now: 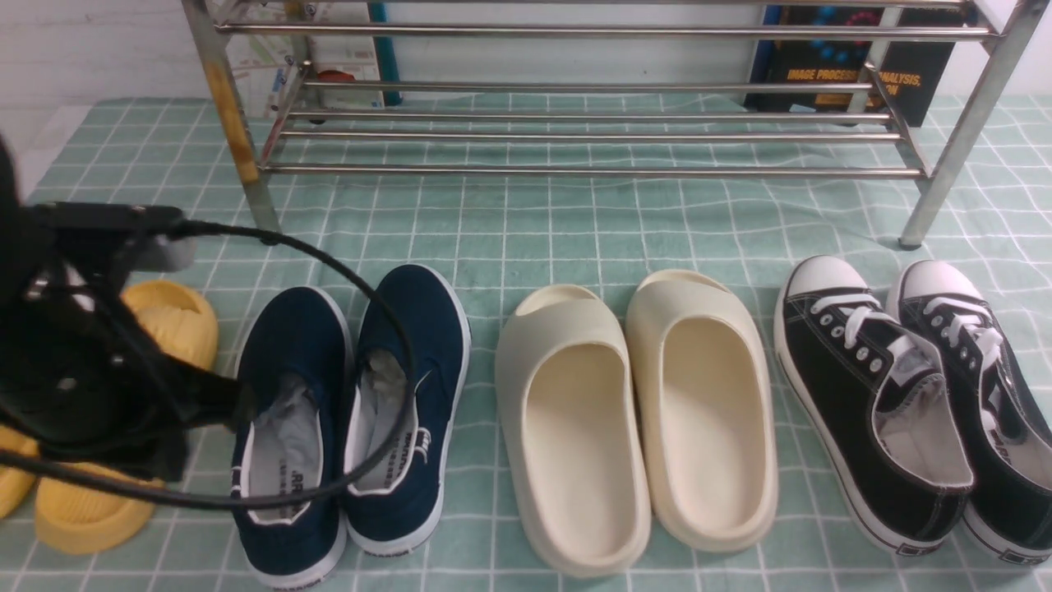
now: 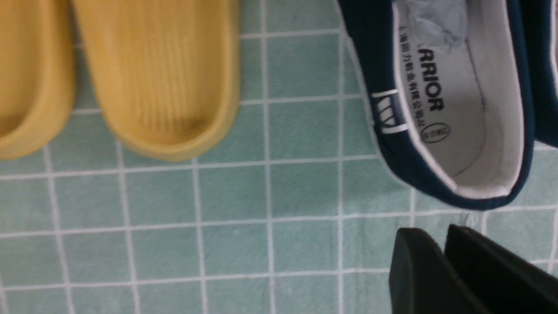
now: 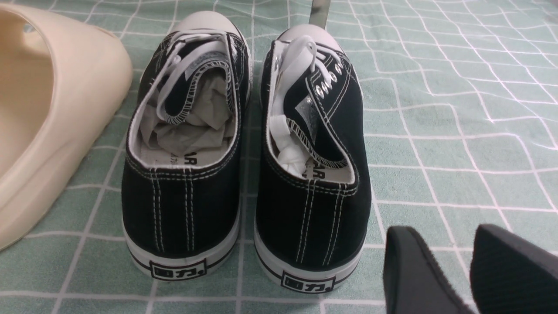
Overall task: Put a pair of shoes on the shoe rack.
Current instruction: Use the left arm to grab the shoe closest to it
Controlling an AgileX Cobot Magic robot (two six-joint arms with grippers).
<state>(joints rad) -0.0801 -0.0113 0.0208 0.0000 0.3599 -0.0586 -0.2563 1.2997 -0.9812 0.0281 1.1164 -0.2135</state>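
While navy shoes (image 1: pixel 411 329) hold crumpled paper (image 1: pixel 386 370), black sneakers (image 3: pixel 183 205) do too.

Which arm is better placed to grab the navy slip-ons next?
Left. The left claw hangs close beside the heel of the navy slip-ons, while the right claw sits behind the black sneakers, with the cream slides in between.

wall (image 1: pixel 82 49): white | ground: mint-green cloth (image 1: pixel 575 230), white grid lines | against wall: dark book (image 1: pixel 855 78)
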